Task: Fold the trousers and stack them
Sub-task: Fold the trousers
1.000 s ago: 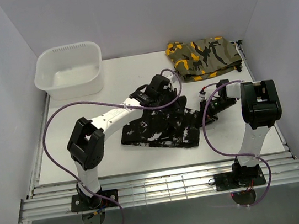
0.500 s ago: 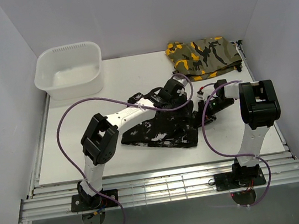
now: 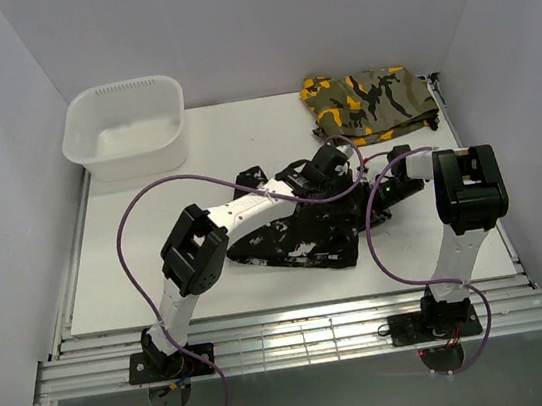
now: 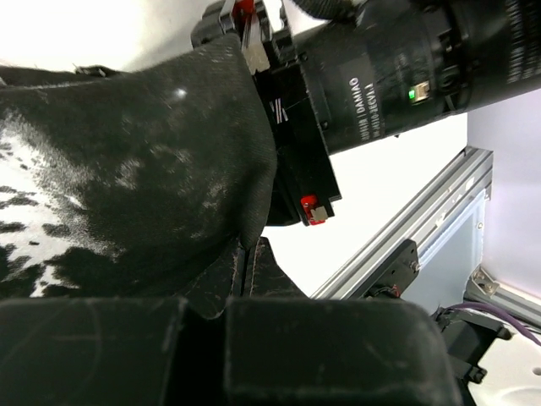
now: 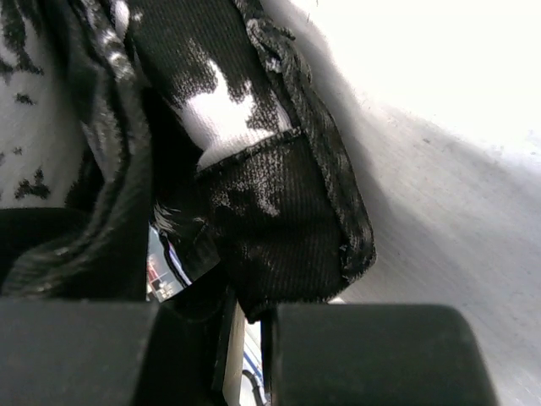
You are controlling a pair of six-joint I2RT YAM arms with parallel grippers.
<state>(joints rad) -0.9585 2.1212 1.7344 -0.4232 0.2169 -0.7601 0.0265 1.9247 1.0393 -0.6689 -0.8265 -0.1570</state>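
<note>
The trousers [image 3: 296, 238], black with white splotches, lie bunched in the middle of the white table. My left gripper [image 3: 344, 166] reaches over their right end and is shut on a fold of the fabric, which shows pinched between its jaws in the left wrist view [image 4: 241, 275]. My right gripper [image 3: 378, 195] sits right beside it at the trousers' right edge and is shut on a ribbed black hem [image 5: 279, 228]. The two grippers are almost touching; the right arm's wrist motor [image 4: 397, 68] fills the top of the left wrist view.
A white plastic basin [image 3: 126, 127] stands at the back left. An olive camouflage garment [image 3: 370, 103] lies folded at the back right. Metal rails [image 3: 300, 335] run along the table's near edge. Purple cables loop from both arms.
My left arm has swung to the right, carrying its fold of the trousers over the pile to beside the right gripper. The right gripper has hardly moved.
</note>
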